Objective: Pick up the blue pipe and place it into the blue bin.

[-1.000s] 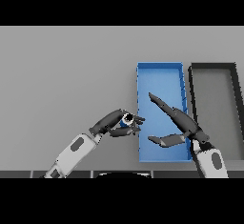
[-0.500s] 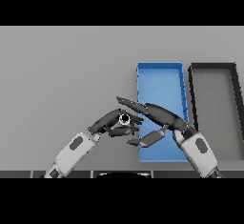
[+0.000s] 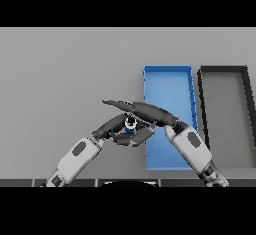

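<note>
The left hand point(image 3: 114, 127) is curling its fingers and thumb around the blue pipe point(image 3: 130, 124), gripping it just off the left wall of the blue bin point(image 3: 167, 79), toward that wall's near end. Only a small part of the pipe is showing between the fingers: a dark round opening ringed in white, with blue below it, facing up toward the head view, so its long axis appears to be running roughly end-on to the camera; how far it is tilted cannot be told. Whether the pipe is resting on the table or being held above it cannot be told either.

The right hand point(image 3: 150, 113) is reaching in from the lower right, its forearm crossing over the near part of the blue bin. Its fingers are lying straight and extended leftward, passing just over the pipe and the left hand's fingers, with the thumb showing below them; it is grasping nothing that can be seen, and it is either touching the left hand or lying just beside it.

The blue bin is standing lengthwise, front to back, right of the grey table's point(image 3: 60, 79) middle. A dark bin point(image 3: 223, 71) of similar shape is standing just beside it, nearer the table's right edge.
</note>
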